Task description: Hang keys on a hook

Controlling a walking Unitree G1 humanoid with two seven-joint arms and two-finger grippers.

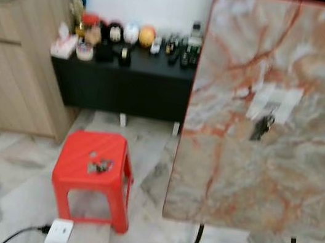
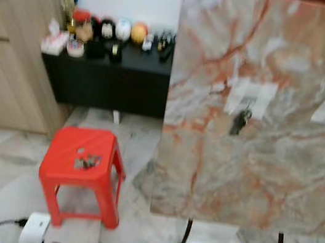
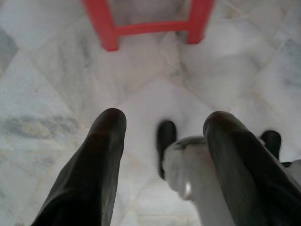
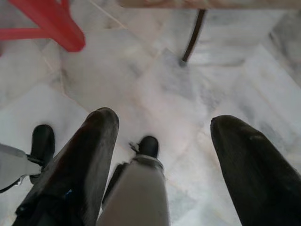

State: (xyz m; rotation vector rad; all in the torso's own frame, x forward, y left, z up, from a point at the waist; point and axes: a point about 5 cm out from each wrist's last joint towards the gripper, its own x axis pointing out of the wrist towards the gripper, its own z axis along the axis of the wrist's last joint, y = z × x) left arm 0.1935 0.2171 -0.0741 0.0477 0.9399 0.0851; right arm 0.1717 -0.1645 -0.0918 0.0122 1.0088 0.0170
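- On the red stool point(image 1: 94, 161) at about 7 o'clock in my head view, I see a small dark set of keys point(image 1: 101, 165) lying on the seat, near its middle.
- At 3 o'clock stands a marble slab point(image 1: 271, 146), upright on dark legs point(image 1: 198, 236). White labels are stuck to its face, and a dark bunch point(image 1: 262, 127) hangs from a hook just below the left labels; I cannot make out the hook itself through the blur.
- At 11 o'clock a black counter point(image 1: 125, 81) runs along the white wall, loaded with small ornaments and bottles. A wooden cabinet point(image 1: 17, 60) stands at 9 o'clock, touching the counter's end.
- My left end effector point(image 3: 164, 165) hangs over the marble floor point(image 3: 56, 70), fingers spread wide and gripping nothing; the stool's legs show beyond it.
- My right end effector point(image 4: 162, 155) hangs likewise, released and empty, with the slab's leg point(image 4: 193, 35) and a corner of the stool ahead of it.
- Both of my feet show on the floor tiles below the fingers.
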